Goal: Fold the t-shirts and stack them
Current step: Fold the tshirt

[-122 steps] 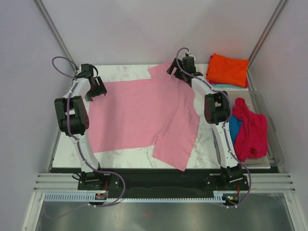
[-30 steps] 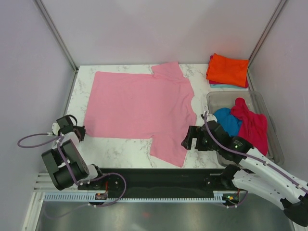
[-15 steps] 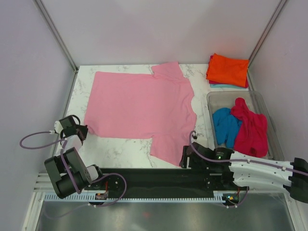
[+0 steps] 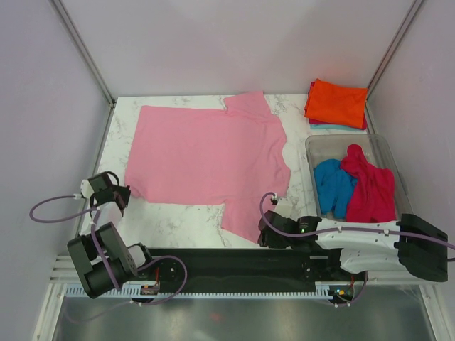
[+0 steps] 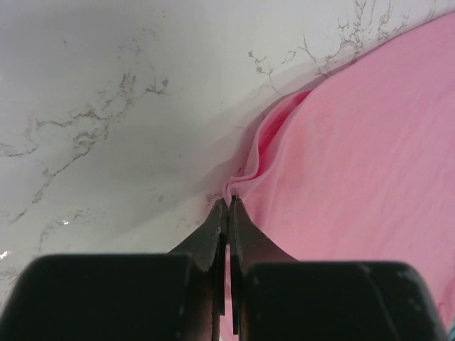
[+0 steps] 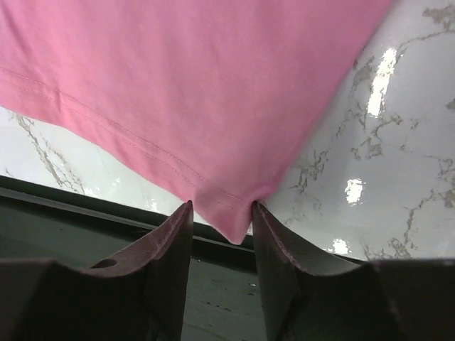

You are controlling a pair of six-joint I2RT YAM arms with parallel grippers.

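Marble tabletop [image 4: 181, 220] carries the light pink t-shirt [image 4: 206, 156], spread flat. Left gripper [image 5: 227, 206] is pinched shut on its near-left hem corner; right gripper [image 6: 220, 209] stands part-open astride the near sleeve tip. Both bites look shallow, so lifting could pull cloth free and skew the fold.

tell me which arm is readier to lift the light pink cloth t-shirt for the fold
Left. The left gripper is pinched shut on the light pink cloth t-shirt at its hem corner. The right gripper only straddles the near sleeve tip, jaws not closed on it yet.
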